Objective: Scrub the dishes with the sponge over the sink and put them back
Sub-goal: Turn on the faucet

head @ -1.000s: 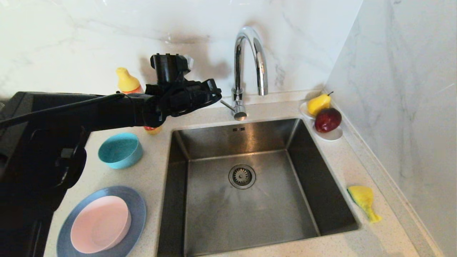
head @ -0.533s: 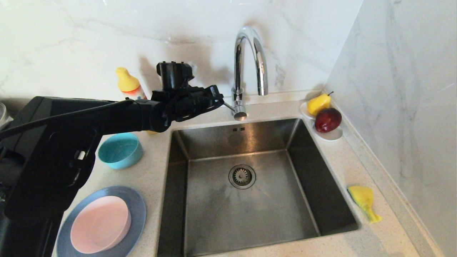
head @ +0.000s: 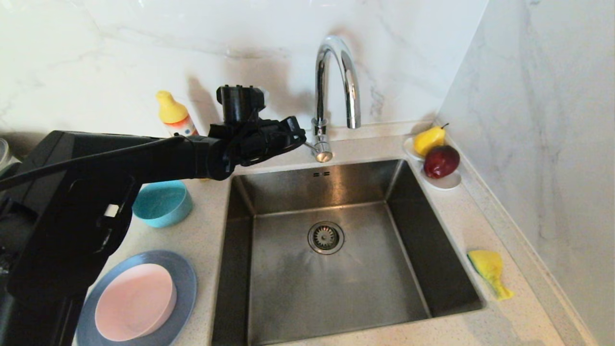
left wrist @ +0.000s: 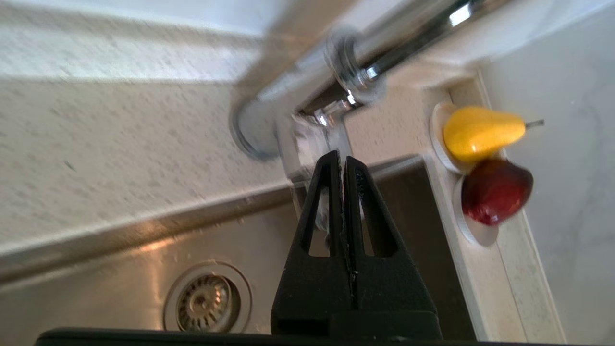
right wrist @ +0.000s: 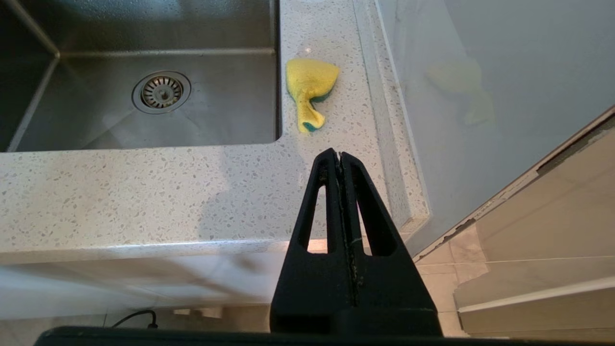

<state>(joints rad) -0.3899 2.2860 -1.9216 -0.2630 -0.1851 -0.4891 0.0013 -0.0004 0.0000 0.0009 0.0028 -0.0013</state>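
My left gripper (head: 299,136) is shut and empty, its tips right at the chrome tap's (head: 336,72) side lever (head: 311,145); in the left wrist view the shut gripper (left wrist: 342,156) overlaps the blurred lever (left wrist: 312,139). The sink (head: 336,288) below is bare. On the left counter a pink bowl (head: 134,302) rests on the grey-blue plate (head: 186,283), with the teal bowl (head: 161,202) behind them. The yellow sponge (head: 487,269) lies on the right counter. My right gripper (right wrist: 338,154) is shut and parked above the counter's front edge, short of the sponge (right wrist: 310,84).
A white saucer (head: 447,181) with a pear (head: 429,139) and an apple (head: 440,161) sits in the back right corner. A yellow-capped bottle (head: 174,115) stands behind my left arm. Marble walls close the back and right. The drain (head: 325,237) is mid-basin.
My left arm has shifted right and a little down, bringing its shut tips up to the tap lever. Dishes and sponge have not moved.
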